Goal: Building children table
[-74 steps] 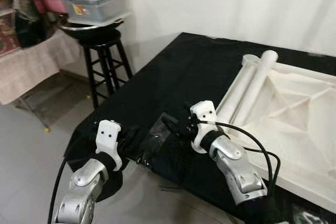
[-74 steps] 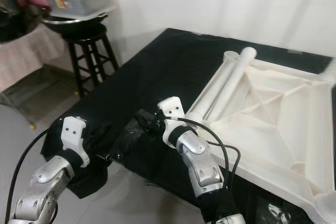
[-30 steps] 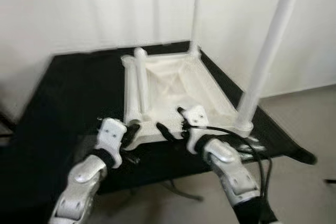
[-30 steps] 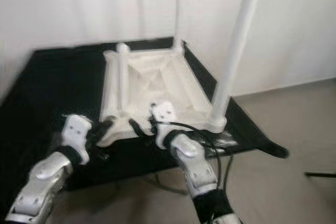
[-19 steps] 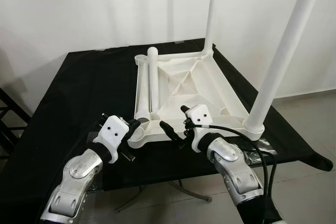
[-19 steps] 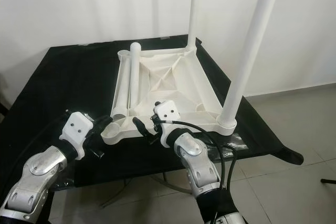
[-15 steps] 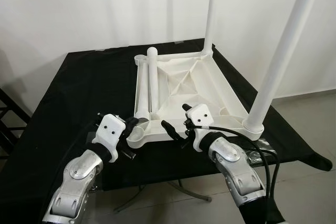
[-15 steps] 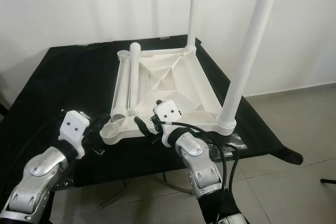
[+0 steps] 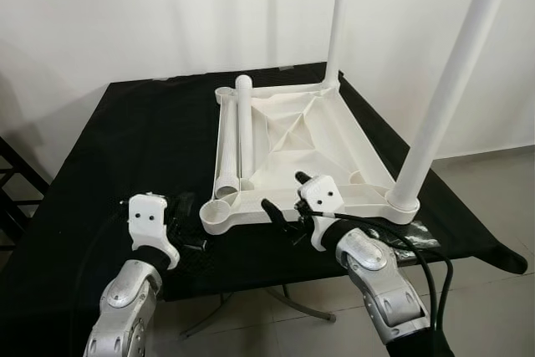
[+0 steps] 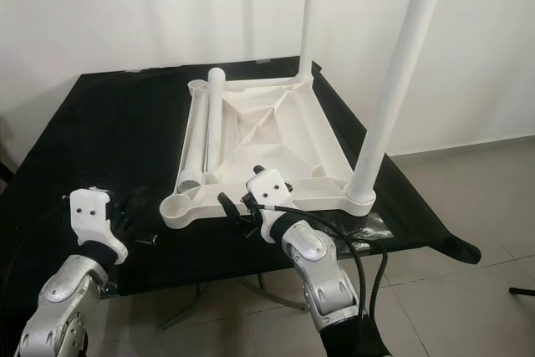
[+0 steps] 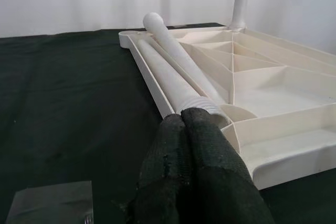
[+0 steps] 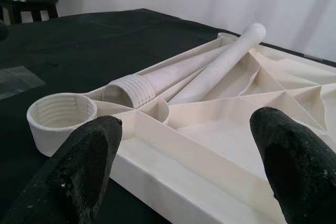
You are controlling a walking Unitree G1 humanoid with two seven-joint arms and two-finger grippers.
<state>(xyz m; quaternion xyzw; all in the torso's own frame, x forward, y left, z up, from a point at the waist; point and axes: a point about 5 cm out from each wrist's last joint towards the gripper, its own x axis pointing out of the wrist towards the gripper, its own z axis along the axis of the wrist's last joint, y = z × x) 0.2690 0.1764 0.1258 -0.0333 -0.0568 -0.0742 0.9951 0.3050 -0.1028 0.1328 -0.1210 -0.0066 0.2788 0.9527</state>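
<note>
No readable text, labels, brands or numbers anywhere. Tabletop (image 9: 292, 144), legs (image 9: 451, 81), black cloth (image 9: 142, 140) and wrist mounts are all unmarked.

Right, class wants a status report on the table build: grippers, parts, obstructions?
Left gripper shut, empty, beside tabletop. Right gripper open at its near edge. Two legs screwed upright, two loose legs lying inside. Near socket unobstructed.
</note>
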